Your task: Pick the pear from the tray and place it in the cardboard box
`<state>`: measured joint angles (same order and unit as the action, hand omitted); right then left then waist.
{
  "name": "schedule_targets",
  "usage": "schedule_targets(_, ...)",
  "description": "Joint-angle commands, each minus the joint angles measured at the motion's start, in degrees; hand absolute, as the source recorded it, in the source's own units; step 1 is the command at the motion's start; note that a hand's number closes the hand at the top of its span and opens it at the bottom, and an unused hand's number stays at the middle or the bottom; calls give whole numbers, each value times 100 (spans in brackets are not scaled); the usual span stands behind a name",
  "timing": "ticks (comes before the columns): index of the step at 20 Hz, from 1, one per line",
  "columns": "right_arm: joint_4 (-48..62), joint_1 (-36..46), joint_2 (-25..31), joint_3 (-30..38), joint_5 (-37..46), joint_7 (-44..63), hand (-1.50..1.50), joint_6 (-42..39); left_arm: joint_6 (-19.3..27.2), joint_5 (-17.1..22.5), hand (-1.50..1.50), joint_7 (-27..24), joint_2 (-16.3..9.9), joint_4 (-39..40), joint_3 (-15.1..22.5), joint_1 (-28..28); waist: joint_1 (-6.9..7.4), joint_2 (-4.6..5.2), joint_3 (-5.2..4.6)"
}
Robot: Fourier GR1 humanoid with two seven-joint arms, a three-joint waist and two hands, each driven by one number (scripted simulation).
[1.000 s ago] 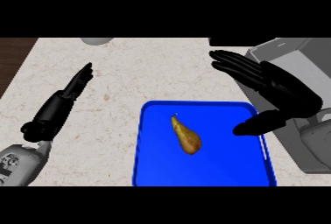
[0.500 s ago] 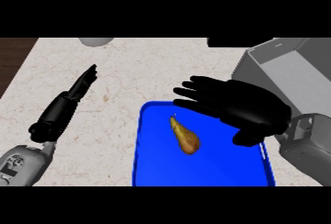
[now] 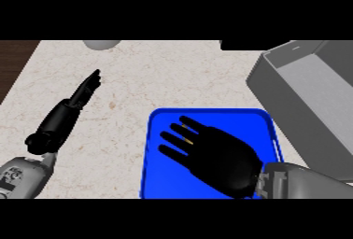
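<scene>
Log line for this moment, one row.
right hand: open over pear, mostly hidden | tray: blue | cardboard box: right | left hand: resting

The counter [image 3: 158, 79] has a pale, speckled stone top that fills most of the head view, with a strip of dark brown surface showing beyond its left edge near the upper corner. A blue tray [image 3: 157, 140] with rounded corners lies flat on it, toward the lower middle. A grey cardboard box [image 3: 303, 93], open at the top, stands on the counter at the right, just beside the tray. A pale rounded object [image 3: 102, 44], cut off by the view's upper edge, sits at the far left of the counter
</scene>
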<state>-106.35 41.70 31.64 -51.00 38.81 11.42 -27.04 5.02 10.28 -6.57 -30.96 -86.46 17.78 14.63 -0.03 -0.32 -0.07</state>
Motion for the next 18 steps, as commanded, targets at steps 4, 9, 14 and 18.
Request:
schedule_targets(4,-339,-414,-789,-156,528,1160,-150,-998,-460,-37,0,-315,-79,126,-357,-235,-4,20,4)
schedule_targets(9,339,-851,-1082,-384,1176,821,-150,-756,-517,-123,0,97,195,204,-560,102,2,32,7)
schedule_targets(14,403,-898,-1211,-207,1782,749,-150,-898,-700,-361,0,117,336,251,-694,202,5,30,8)
schedule_targets(18,710,-1074,-1497,-153,2246,616,-150,-650,-471,-756,0,331,681,-79,-545,86,11,29,8)
